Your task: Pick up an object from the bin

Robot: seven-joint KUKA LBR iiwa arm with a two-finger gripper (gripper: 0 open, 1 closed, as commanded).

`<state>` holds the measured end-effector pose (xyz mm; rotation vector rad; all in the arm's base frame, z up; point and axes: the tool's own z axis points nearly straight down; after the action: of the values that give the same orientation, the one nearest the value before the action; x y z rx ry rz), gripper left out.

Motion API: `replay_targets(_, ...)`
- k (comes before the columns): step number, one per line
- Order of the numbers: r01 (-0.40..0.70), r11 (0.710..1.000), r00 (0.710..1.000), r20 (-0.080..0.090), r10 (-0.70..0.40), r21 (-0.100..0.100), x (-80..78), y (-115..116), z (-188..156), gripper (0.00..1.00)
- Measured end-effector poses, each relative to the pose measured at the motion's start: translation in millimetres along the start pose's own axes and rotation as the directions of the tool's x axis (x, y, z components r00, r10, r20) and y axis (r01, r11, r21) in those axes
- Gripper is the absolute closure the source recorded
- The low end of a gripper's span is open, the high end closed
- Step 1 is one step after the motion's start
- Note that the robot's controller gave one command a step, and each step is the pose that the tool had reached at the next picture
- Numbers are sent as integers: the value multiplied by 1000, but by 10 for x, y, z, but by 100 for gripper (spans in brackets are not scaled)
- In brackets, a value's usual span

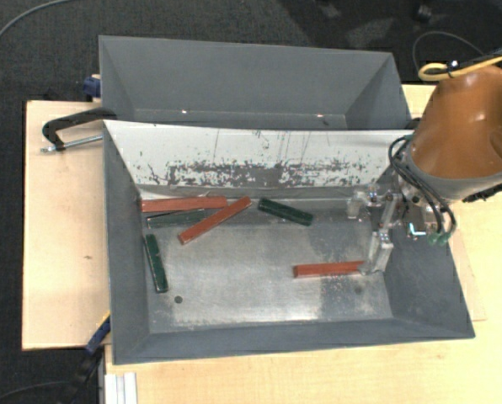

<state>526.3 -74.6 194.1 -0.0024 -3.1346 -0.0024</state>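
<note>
Red flat stick (328,269) lies by the fingers (378,257); their state cannot be told.

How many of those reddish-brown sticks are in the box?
3. The back red stick lies at the rear left. The slanted red stick crosses just in front of it. The lone red stick lies at the right, its end beside the gripper. None looks hidden.

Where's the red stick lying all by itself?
The lone red stick lies on the bin floor, right of middle in the camera view, its right end beside the gripper; a dark green stick lies up-left of it.
</note>
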Motion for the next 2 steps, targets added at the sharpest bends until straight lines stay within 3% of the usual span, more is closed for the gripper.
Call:
replay_targets(1,-151,988,988,-1,151,-2,185,373,1276,0)
replay_targets(2,-73,997,997,13,73,0,254,439,925,0)
